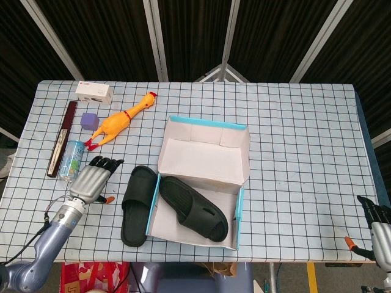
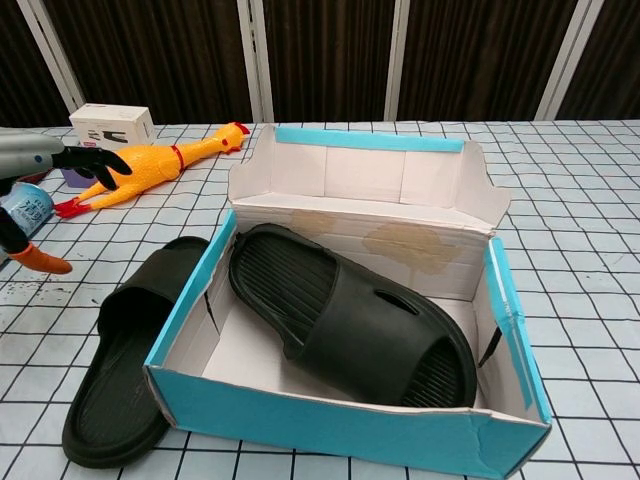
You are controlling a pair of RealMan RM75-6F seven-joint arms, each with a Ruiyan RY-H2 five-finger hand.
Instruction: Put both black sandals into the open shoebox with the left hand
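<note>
One black sandal (image 1: 194,207) (image 2: 350,315) lies flat inside the open shoebox (image 1: 235,217) (image 2: 340,430), which has teal edges and a raised lid flap. The other black sandal (image 1: 136,205) (image 2: 130,370) rests on the table just left of the box, touching its side. My left hand (image 1: 93,180) (image 2: 45,160) hovers over the table left of that sandal, fingers spread, holding nothing. My right hand (image 1: 377,227) hangs off the table's right front corner, fingers apart and empty.
A yellow rubber chicken (image 1: 121,121) (image 2: 150,165), purple cube (image 1: 90,120), white box (image 1: 94,93) (image 2: 108,125), drink can (image 1: 72,159) and dark flat bar (image 1: 62,139) lie at the table's left side, behind my left hand.
</note>
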